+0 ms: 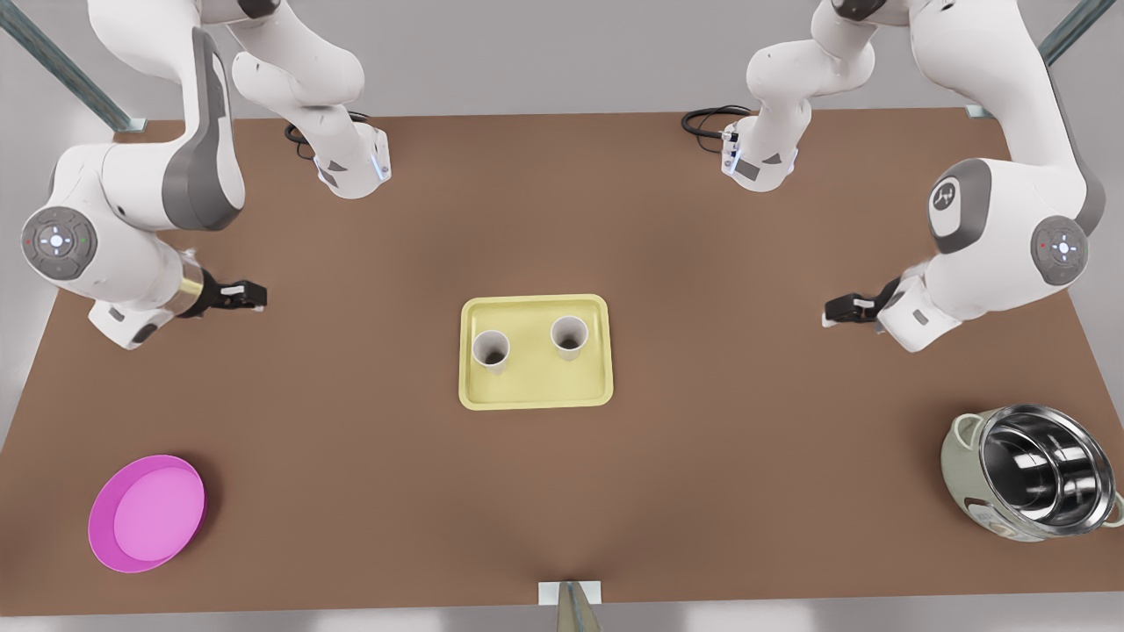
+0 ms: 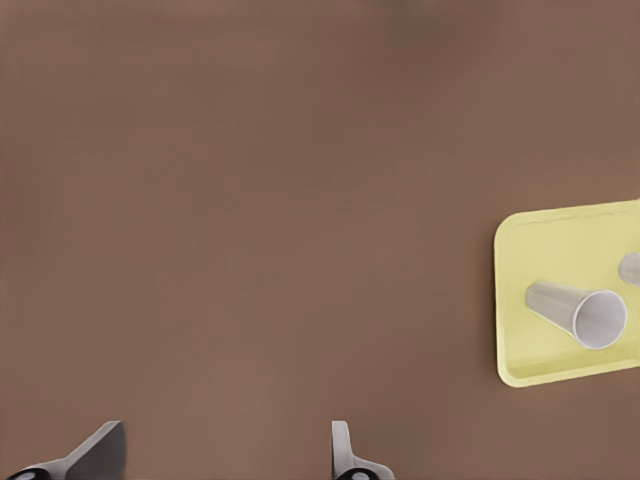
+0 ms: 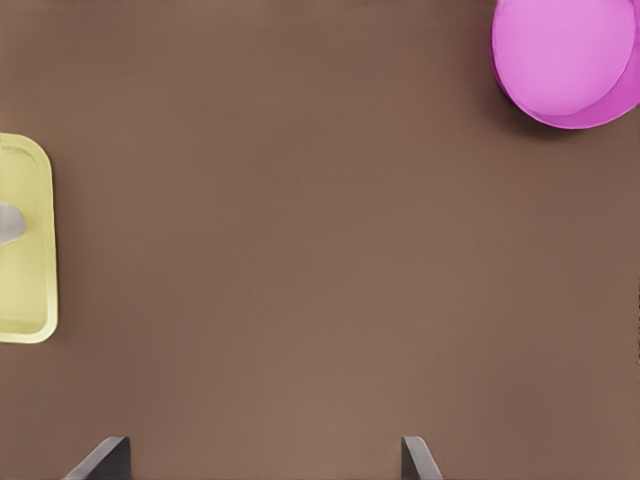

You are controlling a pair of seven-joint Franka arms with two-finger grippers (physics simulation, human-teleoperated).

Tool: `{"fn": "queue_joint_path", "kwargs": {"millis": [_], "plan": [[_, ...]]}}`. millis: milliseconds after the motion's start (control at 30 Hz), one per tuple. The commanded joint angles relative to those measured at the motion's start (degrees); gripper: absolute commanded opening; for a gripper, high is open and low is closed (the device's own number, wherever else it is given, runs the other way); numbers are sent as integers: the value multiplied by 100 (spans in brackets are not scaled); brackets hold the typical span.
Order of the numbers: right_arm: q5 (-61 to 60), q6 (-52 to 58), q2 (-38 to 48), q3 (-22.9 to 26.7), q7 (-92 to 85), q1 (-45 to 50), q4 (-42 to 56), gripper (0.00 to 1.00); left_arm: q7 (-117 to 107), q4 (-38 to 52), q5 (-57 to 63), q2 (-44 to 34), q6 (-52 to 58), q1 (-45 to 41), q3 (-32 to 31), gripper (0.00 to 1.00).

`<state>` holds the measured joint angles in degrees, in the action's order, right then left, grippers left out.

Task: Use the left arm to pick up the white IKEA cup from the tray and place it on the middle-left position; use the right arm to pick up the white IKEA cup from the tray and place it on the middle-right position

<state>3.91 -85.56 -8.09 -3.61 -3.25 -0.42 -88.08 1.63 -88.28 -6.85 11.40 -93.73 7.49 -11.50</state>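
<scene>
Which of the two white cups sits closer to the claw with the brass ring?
The cup on the front view's left of the tray, facing the right claw.

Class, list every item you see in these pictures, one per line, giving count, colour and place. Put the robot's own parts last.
pale yellow rectangular tray: one, yellow, table centre
white cups: two, white, upright and apart on the tray
round magenta bowl: one, magenta, near corner, front view's left
shiny steel pot with pale casing: one, silver and pale, upright, near corner, front view's right
brown table: one, brown, under everything
left claw: one, black, open, over bare table at front view's right of the tray
right claw: one, black, open, over bare table at front view's left
</scene>
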Motion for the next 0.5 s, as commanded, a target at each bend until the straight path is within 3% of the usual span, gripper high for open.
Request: {"fn": "queue_joint_path", "kwargs": {"millis": [0, 167, 233, 400, 467], "plan": [[22, -787, 0, -8, -334, 7, 1, 100, 312, -14, 17, -15, -1051, -11, -10, 100], [5, -1226, -307, -26, -62, 516, 1, 100, 312, -128, 78, 55, -664, 68, 315, 100], [-118, -1376, -501, -26, 316, 824, -25, 100, -65, 21, 175, 503, -1172, -37, 298, 100], [-294, -2176, -1037, -26, 1213, 1519, -166, 100, -2842, 294, 483, 767, -1288, -1917, 280, 100], [-294, -2308, -1221, -26, 1485, 1835, -140, 100, -2940, 13, 492, 706, -1384, -2322, 271, 100]]}}
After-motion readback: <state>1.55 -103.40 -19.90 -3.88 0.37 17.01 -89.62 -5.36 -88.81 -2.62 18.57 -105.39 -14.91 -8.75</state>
